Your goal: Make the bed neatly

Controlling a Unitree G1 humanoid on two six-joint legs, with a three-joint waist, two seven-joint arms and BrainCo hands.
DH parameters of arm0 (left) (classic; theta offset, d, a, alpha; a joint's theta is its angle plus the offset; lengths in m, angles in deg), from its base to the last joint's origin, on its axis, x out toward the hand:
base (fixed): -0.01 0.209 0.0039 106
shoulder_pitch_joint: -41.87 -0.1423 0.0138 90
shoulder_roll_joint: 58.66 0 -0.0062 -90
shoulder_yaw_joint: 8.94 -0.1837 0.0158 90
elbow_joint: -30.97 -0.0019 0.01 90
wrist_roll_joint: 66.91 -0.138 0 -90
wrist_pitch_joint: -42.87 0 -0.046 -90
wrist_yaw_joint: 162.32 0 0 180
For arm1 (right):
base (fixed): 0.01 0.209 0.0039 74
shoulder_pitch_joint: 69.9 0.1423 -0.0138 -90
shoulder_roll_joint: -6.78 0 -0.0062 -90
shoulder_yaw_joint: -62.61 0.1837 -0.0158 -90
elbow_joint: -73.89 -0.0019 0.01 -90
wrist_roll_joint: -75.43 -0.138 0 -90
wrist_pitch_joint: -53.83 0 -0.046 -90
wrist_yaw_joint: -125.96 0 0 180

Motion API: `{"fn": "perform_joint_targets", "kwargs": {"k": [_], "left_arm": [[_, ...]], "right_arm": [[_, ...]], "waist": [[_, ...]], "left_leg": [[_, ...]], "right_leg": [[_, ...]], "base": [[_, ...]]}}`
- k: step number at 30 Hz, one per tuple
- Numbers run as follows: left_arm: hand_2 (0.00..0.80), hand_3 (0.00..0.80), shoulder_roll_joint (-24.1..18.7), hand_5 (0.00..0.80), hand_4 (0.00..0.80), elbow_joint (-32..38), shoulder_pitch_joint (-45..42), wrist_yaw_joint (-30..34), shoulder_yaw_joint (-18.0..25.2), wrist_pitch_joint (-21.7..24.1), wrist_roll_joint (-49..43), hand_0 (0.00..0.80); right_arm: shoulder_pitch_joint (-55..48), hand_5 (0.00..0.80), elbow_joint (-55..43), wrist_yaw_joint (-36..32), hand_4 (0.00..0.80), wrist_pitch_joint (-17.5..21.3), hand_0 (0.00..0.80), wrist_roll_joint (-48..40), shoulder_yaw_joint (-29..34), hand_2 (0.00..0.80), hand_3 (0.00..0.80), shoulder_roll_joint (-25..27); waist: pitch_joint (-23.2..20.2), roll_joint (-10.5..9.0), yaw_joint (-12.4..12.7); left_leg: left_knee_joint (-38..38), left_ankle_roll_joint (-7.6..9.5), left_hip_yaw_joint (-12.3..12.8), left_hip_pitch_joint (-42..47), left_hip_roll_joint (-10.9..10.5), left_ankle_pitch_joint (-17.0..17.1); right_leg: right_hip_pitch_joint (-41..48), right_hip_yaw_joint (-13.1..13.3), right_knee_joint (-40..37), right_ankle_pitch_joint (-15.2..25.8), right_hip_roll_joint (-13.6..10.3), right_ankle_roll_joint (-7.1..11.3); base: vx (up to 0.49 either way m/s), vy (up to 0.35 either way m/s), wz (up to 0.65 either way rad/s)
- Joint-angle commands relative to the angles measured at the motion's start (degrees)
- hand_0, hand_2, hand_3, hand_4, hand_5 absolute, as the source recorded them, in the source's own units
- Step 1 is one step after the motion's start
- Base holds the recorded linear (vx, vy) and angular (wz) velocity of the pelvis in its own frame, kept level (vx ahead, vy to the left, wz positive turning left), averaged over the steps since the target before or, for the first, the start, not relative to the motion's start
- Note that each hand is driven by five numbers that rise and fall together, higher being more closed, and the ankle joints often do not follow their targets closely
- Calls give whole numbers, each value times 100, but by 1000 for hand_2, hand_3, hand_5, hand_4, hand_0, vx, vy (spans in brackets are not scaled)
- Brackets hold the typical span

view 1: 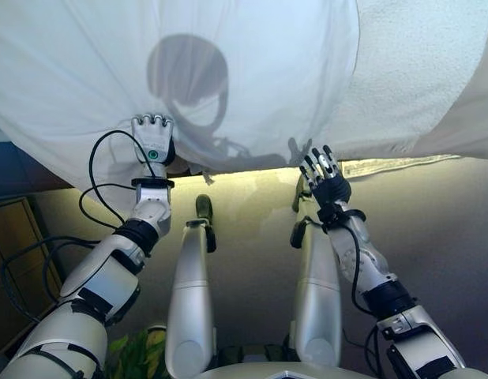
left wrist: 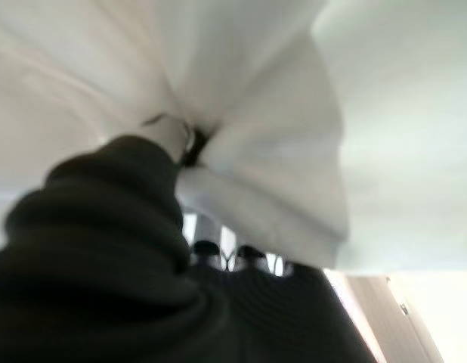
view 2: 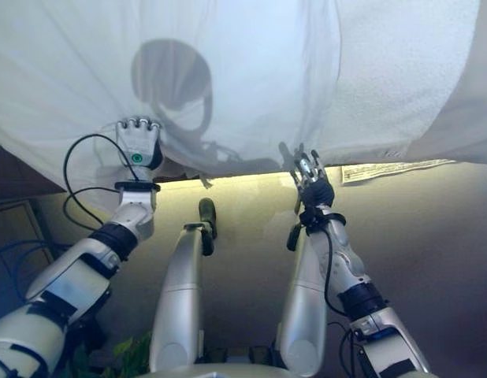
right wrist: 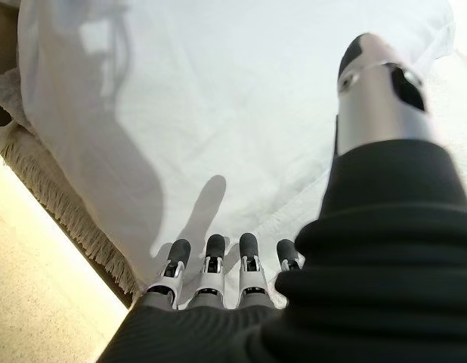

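A: L hand had fingers curled into a bunched fold of the white sheet, at its near hanging edge. Sheet lay over the bed, a textured blanket beside it.

B: R hand?

A: Fingers straight, spread, holding nothing, just at the sheet edge.

B: Risk?

A: One-sided pull prob. skews the sheet; bunched grip could slip.

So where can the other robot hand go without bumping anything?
The right robot hand is open at the bed's edge, and the white sheet ahead of it lies flat and bare, up to the fuzzy blanket beyond. It is well clear of the left robot hand, where the sheet is bunched in its grip.
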Motion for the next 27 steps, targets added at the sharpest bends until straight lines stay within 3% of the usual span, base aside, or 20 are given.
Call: {"fn": "perform_joint_targets", "kwargs": {"k": [1, 9, 18, 21, 22, 23, 27], "left_arm": [[800, 800, -104, 800, 800, -308, -213, 142, 240, -67, 396, 800], [800, 800, -99, 800, 800, -562, -150, 22, 257, 283, 553, 800], [800, 800, -133, 800, 800, -789, -658, 312, 600, 565, 391, 800], [800, 800, -237, 800, 800, -937, -816, 305, 724, 845, 1054, 800], [480, 480, -245, 480, 480, -962, -848, 264, 768, 928, 1236, 480], [0, 0, -247, 0, 0, -1000, -874, 187, 822, 1056, 1505, 0], [0, 0, -270, 0, 0, -1071, -868, 26, 945, 1384, 2092, 0]], "right_arm": [[-72, 0, -632, -62, 0, 156, 0, -47, 2, 0, 0, 219], [-86, 0, -508, -156, 0, 168, 0, -104, -46, 0, 0, 144], [-426, 0, -314, -461, 0, 182, 0, -99, -71, 0, 0, 28], [-501, 0, -242, -505, 0, 226, 0, -27, -128, 0, 0, -5], [-518, 0, -216, -508, 0, 256, 0, -21, -146, 0, 0, -5], [-525, 0, -169, -510, 0, 302, 0, -2, -166, 0, 0, -13], [-465, 0, -59, -454, 0, 387, 0, 79, -179, 0, 0, -35]], "waist": [[36, 76, 159], [36, 75, 167], [35, 245, 299], [35, 310, 322], [31, 321, 325], [25, 342, 327], [35, 413, 340]], "left_leg": [[-870, -74, -381, -340, -22, 1491], [-1020, -67, -362, 7, 10, 1495], [-1454, -13, -197, 1098, -58, 1459], [-1492, 5, -162, 1366, -62, 1411], [-1490, 8, -161, 1394, -67, 1406], [-1485, 11, -169, 1414, -76, 1401], [-1487, 11, -206, 1339, -100, 1428]], "right_leg": [[-130, -81, 273, 629, -170, 577], [139, -73, 274, 606, -200, 564], [1076, -314, 186, 431, -392, 561], [1262, -346, 265, 370, -473, 546], [1278, -349, 288, 364, -489, 543], [1277, -353, 332, 347, -511, 543], [1172, -370, 424, 310, -568, 545]], "base": [[0, 0, 0], [0, 0, 0], [30, -3, -3], [62, -2, -8], [54, 0, 2], [28, 7, 11], [-16, 24, 12]]}}
